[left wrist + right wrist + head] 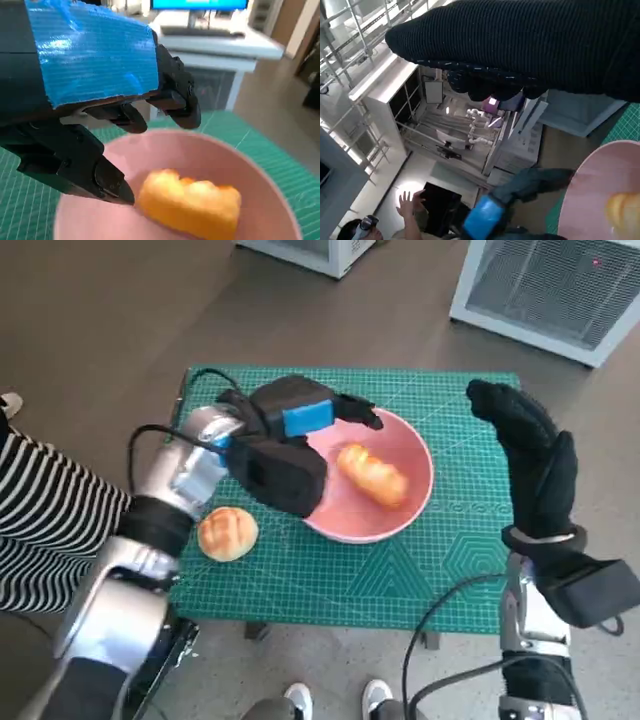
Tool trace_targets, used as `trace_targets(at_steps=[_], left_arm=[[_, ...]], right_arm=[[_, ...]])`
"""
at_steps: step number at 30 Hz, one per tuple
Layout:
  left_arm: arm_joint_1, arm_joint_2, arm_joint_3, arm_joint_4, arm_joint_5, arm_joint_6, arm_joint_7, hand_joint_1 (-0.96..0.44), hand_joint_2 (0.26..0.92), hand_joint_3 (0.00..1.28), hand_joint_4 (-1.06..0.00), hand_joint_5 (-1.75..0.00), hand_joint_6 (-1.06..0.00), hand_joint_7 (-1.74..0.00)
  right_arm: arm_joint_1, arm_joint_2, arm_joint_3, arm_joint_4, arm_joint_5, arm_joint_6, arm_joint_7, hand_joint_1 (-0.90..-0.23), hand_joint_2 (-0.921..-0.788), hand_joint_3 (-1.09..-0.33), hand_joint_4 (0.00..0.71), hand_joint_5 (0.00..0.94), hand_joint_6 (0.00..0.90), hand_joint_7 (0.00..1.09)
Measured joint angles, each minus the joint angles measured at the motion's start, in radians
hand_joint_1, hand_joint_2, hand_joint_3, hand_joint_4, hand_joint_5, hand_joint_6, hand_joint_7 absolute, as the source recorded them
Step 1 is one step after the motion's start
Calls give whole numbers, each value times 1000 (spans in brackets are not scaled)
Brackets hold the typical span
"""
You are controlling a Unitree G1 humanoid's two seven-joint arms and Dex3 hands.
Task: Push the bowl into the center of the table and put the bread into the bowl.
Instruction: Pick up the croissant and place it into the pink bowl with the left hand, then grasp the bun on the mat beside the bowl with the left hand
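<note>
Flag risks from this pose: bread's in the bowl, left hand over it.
1. The left hand hangs low over the pink bowl with fingers near the long bread; lifting out carelessly could catch the rim or drag the bread out.
2. The round bun lies on the mat beside the left forearm; a sweep back could knock it off the table edge.
3. The right hand hovers raised, not steadying the bowl.

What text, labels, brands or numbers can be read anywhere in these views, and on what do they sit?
None can be read.
Green cutting mat: printed grid lines and markings, too small to read.
Monitor: glowing screen, too blurred to read.
Blue tape on the left hand: no writing shows.
</note>
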Motion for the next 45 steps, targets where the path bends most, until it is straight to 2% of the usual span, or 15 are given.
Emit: trace_targets(at_steps=[10,11,14,17,21,25,30,37,45], left_arm=[[134,147,118,-265,-101,26,-84,-134,808,0,-663,-3,-526,-190],[148,161,130,-292,-111,33,-93,-139,807,0,-662,-2,-514,-212],[192,201,165,-371,-129,59,-116,-169,796,0,-661,-2,-407,-423],[239,238,198,-455,-146,91,-133,-168,782,0,-665,-4,-383,-481],[307,281,238,-561,-151,125,-147,-136,750,1,-682,-9,-418,-448],[367,324,270,-635,-154,147,-162,-111,729,1,-683,-3,-503,-299],[446,371,301,-699,-156,158,-181,-100,719,0,-680,-1,-558,-185],[530,413,317,-723,-202,152,-235,-76,721,2,-665,0,-576,-127],[591,428,318,-722,-234,141,-274,-48,730,4,-651,0,-582,-97]], right_arm=[[1,13,7,0,1,1,0,-769,-921,-766,197,0,61,519],[1,16,8,0,1,2,0,-769,-921,-766,197,0,61,519],[1,19,12,0,2,3,2,-769,-921,-766,196,0,61,519],[1,20,15,0,3,5,2,-769,-921,-765,196,0,61,519],[1,21,19,-1,5,12,7,-769,-921,-765,195,0,60,520],[1,21,21,-1,10,17,16,-771,-921,-765,195,0,59,522],[0,20,20,-1,19,24,25,-772,-921,-766,194,0,60,524],[0,20,21,-2,39,28,35,-772,-921,-766,194,0,60,528],[0,17,20,-2,39,29,38,-772,-921,-767,194,0,59,531]])
